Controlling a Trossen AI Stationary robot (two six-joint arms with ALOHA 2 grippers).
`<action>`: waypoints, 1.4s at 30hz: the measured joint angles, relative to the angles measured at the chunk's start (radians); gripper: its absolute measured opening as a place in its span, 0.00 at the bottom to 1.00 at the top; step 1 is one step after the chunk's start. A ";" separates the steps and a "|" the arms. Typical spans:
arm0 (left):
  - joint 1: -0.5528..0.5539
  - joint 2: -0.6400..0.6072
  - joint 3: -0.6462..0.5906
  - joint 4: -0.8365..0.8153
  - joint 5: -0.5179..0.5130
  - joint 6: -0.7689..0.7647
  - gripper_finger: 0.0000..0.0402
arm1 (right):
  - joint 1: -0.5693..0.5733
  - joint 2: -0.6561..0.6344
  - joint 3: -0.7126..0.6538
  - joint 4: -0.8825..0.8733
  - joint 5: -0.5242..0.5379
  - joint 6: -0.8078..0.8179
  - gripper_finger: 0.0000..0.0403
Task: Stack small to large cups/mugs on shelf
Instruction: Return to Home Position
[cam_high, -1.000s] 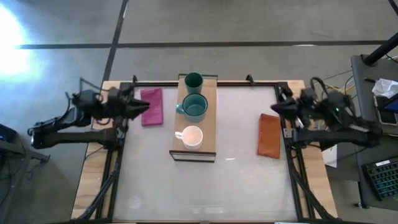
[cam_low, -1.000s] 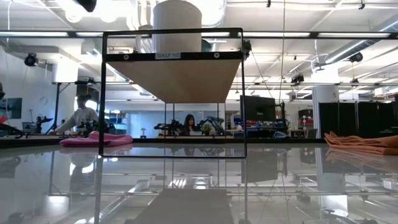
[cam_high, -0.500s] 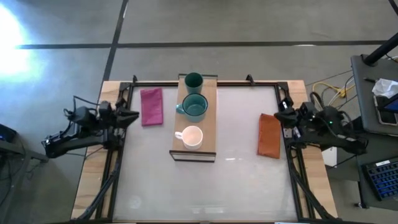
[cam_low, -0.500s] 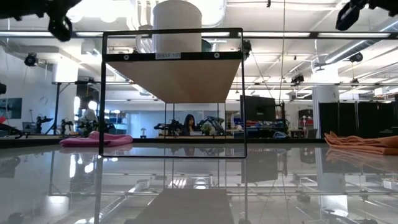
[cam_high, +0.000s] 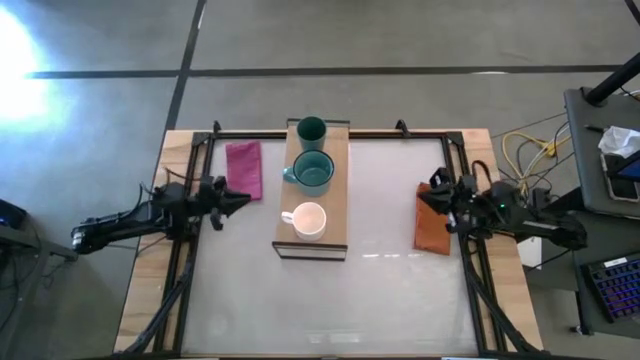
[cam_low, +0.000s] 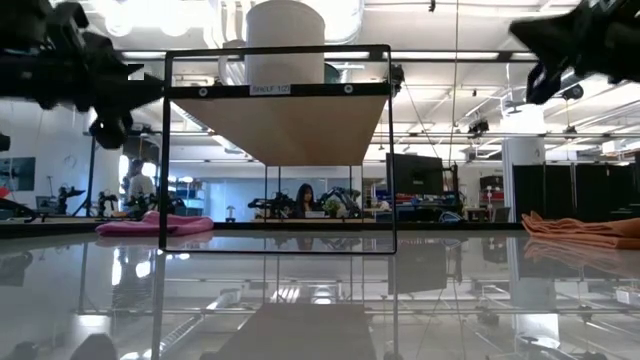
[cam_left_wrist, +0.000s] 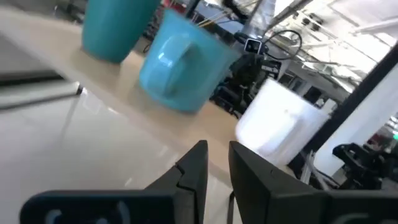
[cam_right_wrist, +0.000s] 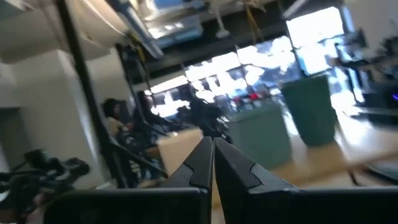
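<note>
The light-wood shelf (cam_high: 337, 190) stands mid-table on its dark frame. Three cups stand upright on it in a row: the dark green cup (cam_high: 311, 130) at the far end, the teal mug (cam_high: 313, 173) in the middle, and the white mug (cam_high: 309, 220) nearest. My left gripper (cam_high: 243, 203) is slightly open and empty. It hovers left of the shelf, level with the white mug (cam_left_wrist: 283, 124), and points at it. My right gripper (cam_high: 424, 194) is shut and empty. It hovers over the orange cloth and points toward the shelf.
A pink cloth (cam_high: 244, 170) lies left of the shelf at the far side. An orange cloth (cam_high: 433, 220) lies to the right, under my right gripper. The glossy tabletop (cam_high: 320, 300) runs from the shelf to the near edge. People and benches show in the room beyond.
Both arms have come down from their raised pose, and both grippers have moved toward the table's near edge. My left gripper drew back and then reached toward the shelf. My right gripper edged out over the orange cloth. The cups and the shelf have not moved.
</note>
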 joint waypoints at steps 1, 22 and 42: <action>0.000 0.008 -0.017 0.013 0.000 -0.014 0.13 | 0.000 0.000 -0.017 -0.002 0.015 0.000 0.02; 0.000 0.202 -0.064 0.052 -0.052 -0.035 0.13 | 0.000 0.073 -0.040 -0.242 0.172 0.054 0.02; 0.000 0.220 -0.066 0.066 -0.052 -0.035 0.13 | 0.000 0.074 -0.040 -0.243 0.172 0.053 0.02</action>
